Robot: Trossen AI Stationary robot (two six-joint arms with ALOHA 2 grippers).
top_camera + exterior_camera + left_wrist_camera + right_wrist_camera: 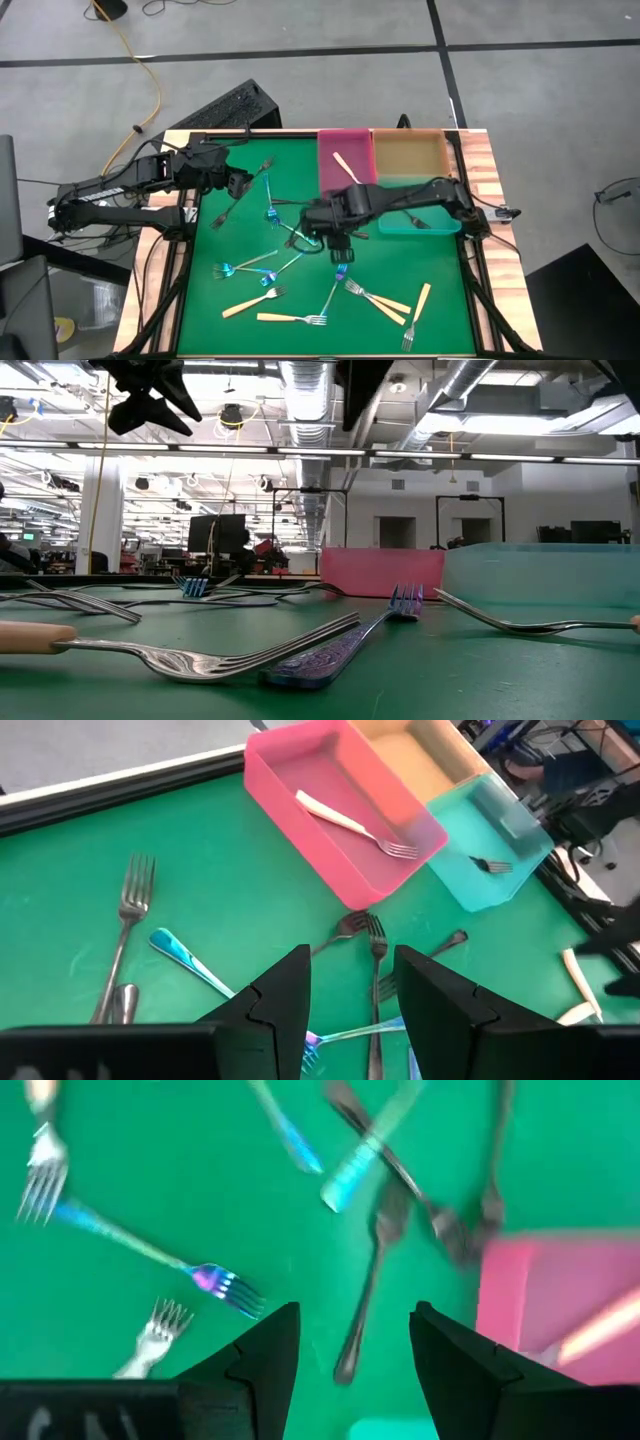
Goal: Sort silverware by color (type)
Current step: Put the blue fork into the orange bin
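The right gripper (322,238)'s fingers (262,1348) hung open and empty over thin, hard, slippery-looking forks (330,297), best pinched mid-handle.

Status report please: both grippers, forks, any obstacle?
Left gripper open, empty. Right gripper open over a dark fork. Tan-handled fork in pink bin. Others scattered, crossing.

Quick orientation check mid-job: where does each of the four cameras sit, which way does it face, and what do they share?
High view: overhead, straight down on the green mat; both arms visible, left gripper, right gripper.
Low view: table height, looking across forks into the room; dark arm parts at the top.
Left wrist view: past its open fingers toward the pink bin.
Right wrist view: down past its open fingers at scattered forks.
Shared: the pink bin appears in all four views.
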